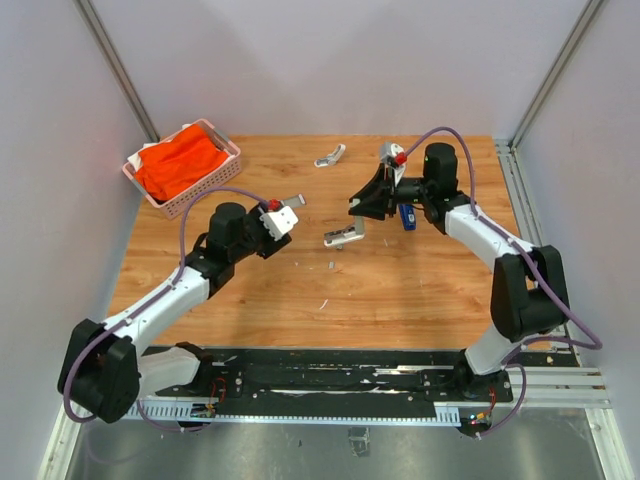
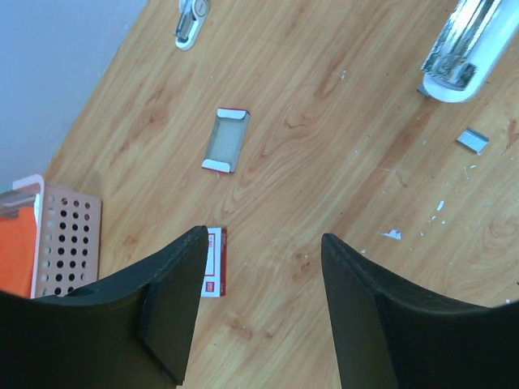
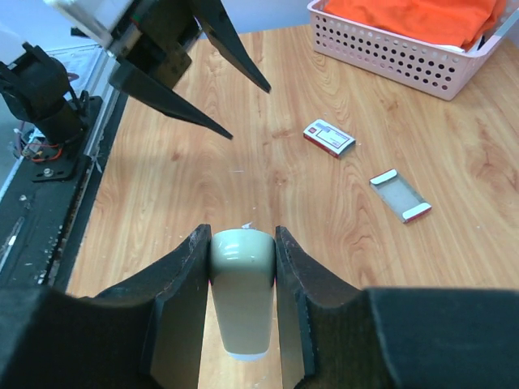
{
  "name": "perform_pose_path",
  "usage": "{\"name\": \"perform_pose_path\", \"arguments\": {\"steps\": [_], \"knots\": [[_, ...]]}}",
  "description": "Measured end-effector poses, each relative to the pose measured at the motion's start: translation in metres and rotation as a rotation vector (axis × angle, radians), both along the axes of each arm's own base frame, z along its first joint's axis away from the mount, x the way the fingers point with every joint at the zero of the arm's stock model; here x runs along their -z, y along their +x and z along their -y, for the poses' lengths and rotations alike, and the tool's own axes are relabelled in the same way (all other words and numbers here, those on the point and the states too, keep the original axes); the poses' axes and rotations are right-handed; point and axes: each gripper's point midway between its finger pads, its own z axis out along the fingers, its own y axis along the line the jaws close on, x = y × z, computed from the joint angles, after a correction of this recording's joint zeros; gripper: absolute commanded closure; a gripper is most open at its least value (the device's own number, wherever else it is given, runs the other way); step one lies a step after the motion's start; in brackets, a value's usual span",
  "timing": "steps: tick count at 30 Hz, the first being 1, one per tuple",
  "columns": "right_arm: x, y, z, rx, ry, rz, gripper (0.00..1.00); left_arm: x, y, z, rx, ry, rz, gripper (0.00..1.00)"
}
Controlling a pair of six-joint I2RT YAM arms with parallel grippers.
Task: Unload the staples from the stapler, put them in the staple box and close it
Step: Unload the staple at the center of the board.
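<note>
The left jaws stand parted above the table (image 2: 324,121) with nothing between them (a small red-and-white box (image 2: 214,273) lies just beside their left finger). Ahead and to their right the staples (image 2: 472,140) lie loose, near the stapler (image 2: 458,49), whose pale end the right jaws clamp.

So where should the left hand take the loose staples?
Probably across the narrow width, from straight above: the staples lie flat on the table as a short strip, so only the long sides offer the left hand faces.
</note>
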Motion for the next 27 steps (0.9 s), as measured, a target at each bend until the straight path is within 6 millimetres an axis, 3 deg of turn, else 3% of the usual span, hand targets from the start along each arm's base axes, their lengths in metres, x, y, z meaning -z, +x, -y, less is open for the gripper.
{"name": "perform_pose_path", "arguments": {"steps": [4, 8, 13, 18, 27], "knots": [[0.007, 0.016, -0.002, -0.031, 0.027, 0.035, 0.99, -0.009, -0.003, -0.002, 0.041, -0.034, 0.001, 0.27], [0.001, 0.021, -0.007, -0.079, 0.085, 0.072, 0.99, -0.022, -0.008, 0.021, 0.178, -0.061, -0.035, 0.14], [-0.015, 0.012, -0.008, -0.134, 0.145, 0.141, 0.99, -0.040, -0.010, 0.053, 0.330, -0.119, -0.069, 0.13], [-0.015, 0.000, -0.006, -0.160, 0.156, 0.162, 0.99, -0.027, -0.014, 0.073, 0.407, -0.115, -0.139, 0.14], [-0.014, -0.009, -0.007, -0.181, 0.158, 0.166, 0.99, -0.003, -0.027, 0.084, 0.477, -0.082, -0.231, 0.13]]}}
